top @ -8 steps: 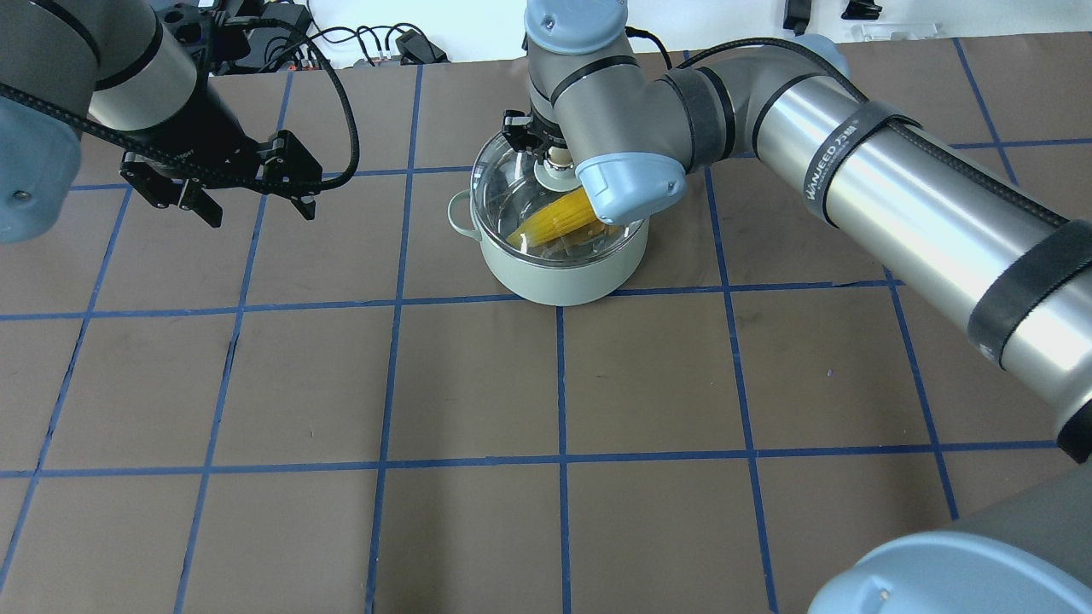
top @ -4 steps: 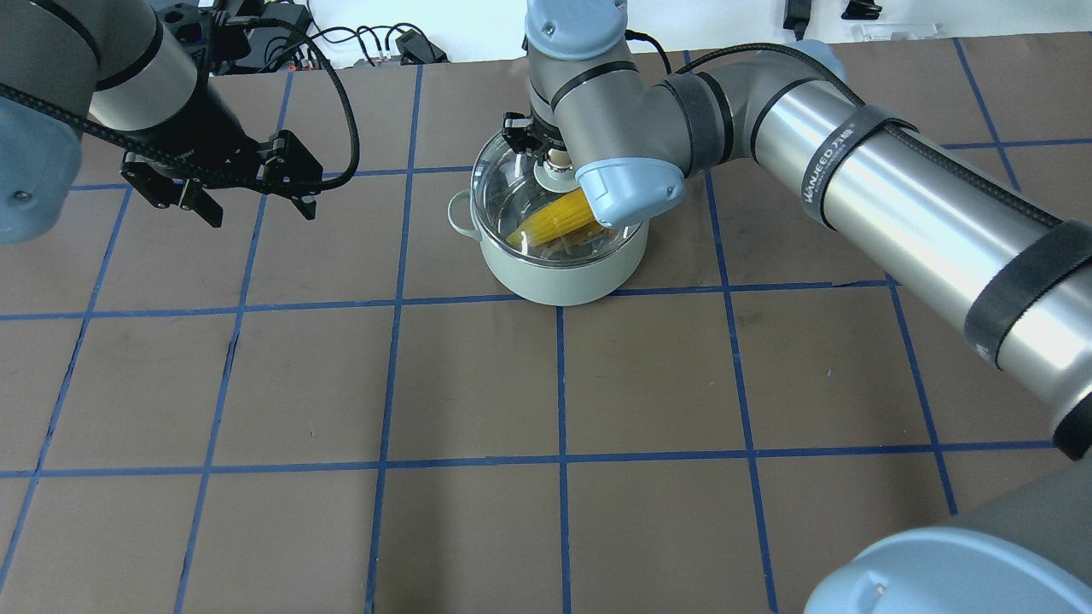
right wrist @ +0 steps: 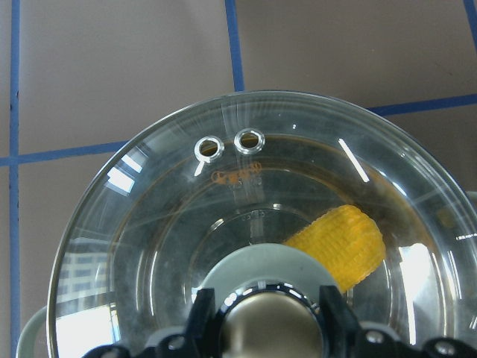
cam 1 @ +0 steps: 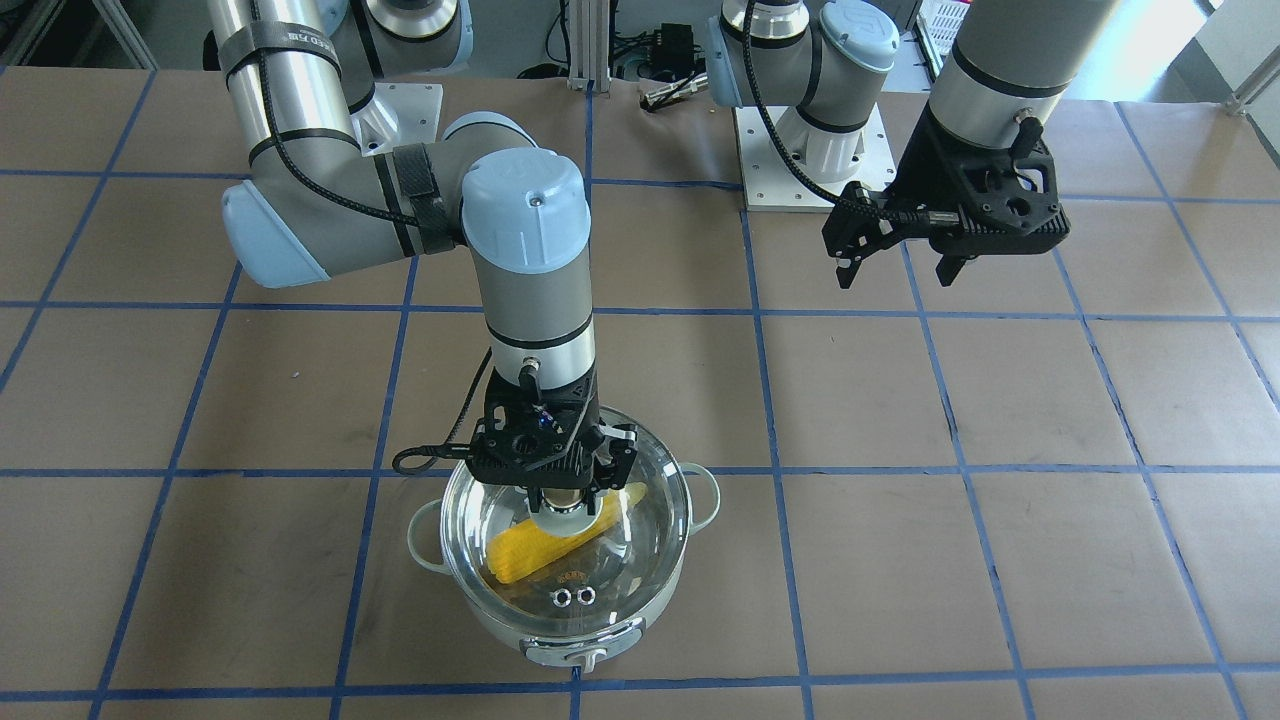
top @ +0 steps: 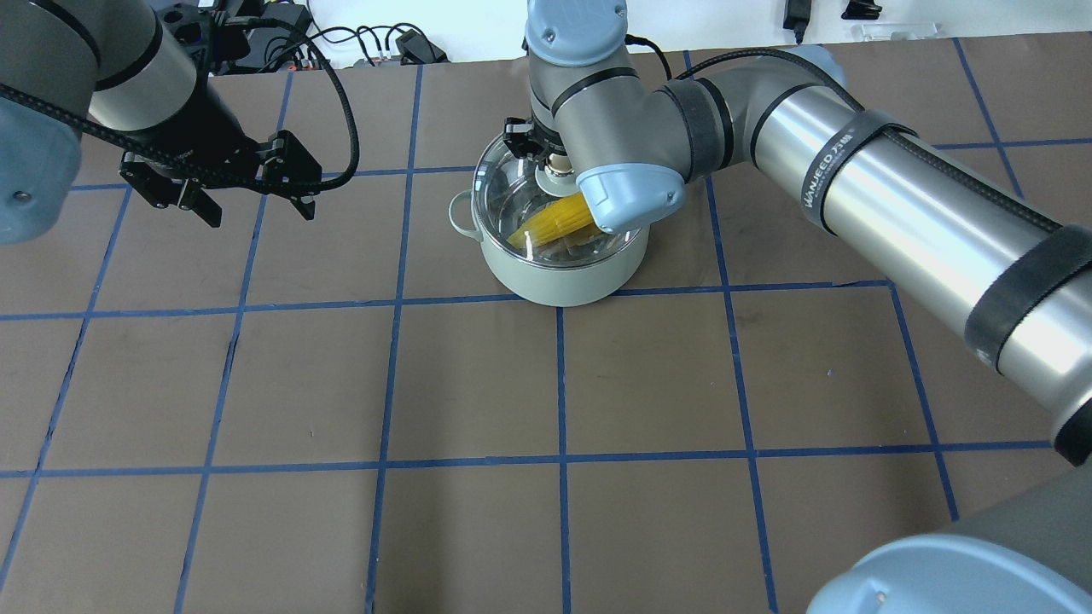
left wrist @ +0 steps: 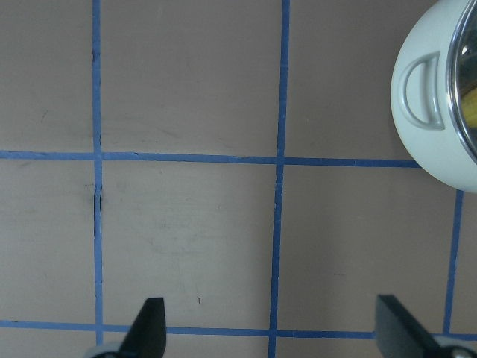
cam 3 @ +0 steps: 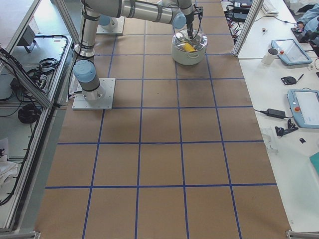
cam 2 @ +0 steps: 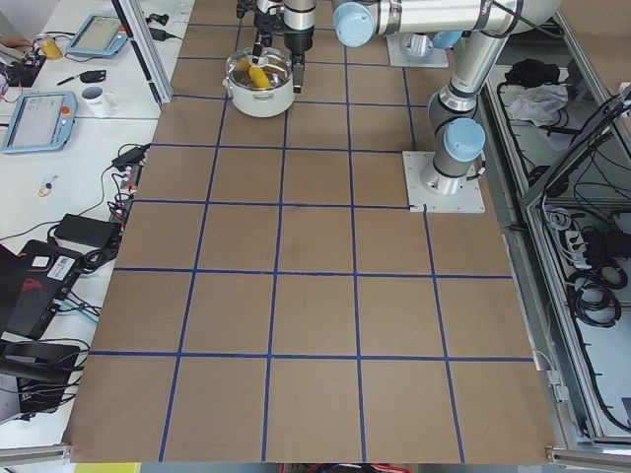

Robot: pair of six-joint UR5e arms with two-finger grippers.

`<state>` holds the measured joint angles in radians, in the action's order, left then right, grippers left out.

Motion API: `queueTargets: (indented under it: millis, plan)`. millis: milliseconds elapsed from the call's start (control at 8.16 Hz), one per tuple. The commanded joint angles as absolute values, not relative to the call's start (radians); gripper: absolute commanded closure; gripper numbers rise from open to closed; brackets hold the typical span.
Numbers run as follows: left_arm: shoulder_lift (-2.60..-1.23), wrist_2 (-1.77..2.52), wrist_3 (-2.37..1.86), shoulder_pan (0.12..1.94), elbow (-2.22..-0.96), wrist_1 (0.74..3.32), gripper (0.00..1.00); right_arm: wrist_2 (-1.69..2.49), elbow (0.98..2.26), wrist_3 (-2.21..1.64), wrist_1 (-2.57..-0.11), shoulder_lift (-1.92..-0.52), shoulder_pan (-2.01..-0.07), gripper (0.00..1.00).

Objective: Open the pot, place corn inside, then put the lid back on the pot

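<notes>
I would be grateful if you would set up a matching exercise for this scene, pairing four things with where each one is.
Things:
1. corn
2. lid
3. left gripper
4. right gripper

Places:
A. around the lid's knob
B. open, above bare table
C. inside the pot, under glass
D. covering the pot

Pairs: 1-C, 2-D, 3-B, 4-A

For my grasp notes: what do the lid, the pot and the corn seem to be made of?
The lid: clear glossy glass or plastic; bright glare, corn visible through it. The pot: smooth pale-green coating, likely on metal; soft sheen. Corn: bright yellow, ribbed, probably moulded plastic.
</notes>
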<state>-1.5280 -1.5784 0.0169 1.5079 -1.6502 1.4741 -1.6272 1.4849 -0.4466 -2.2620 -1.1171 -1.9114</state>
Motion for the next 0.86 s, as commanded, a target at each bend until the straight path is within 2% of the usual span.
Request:
queueTargets:
  millis: [0, 368, 490, 613, 735]
  plan:
    - [-1.528, -1.58, 0.017, 1.508, -1.652, 1.474, 0.0, -1.626, 1.489, -0.449, -2.26, -1.12, -1.911, 0.85]
    - [-1.528, -1.58, 0.018, 1.508, -1.652, 1.476, 0.0, -1.626, 1.489, -0.449, -2.258, -1.121, -1.911, 0.84]
    - [-1.528, -1.58, 0.018, 1.508, -1.654, 1.476, 0.0, -1.626, 1.489, -0.448, -2.258, -1.118, -1.911, 0.75]
    - [-1.528, -1.582, 0.018, 1.508, -1.654, 1.476, 0.0, -1.628, 1.489, -0.44, -2.257, -1.12, -1.911, 0.21]
    - [-1.528, -1.58, 0.018, 1.508, -1.654, 1.476, 0.0, -1.626, 1.486, -0.425, -2.256, -1.124, -1.911, 0.0]
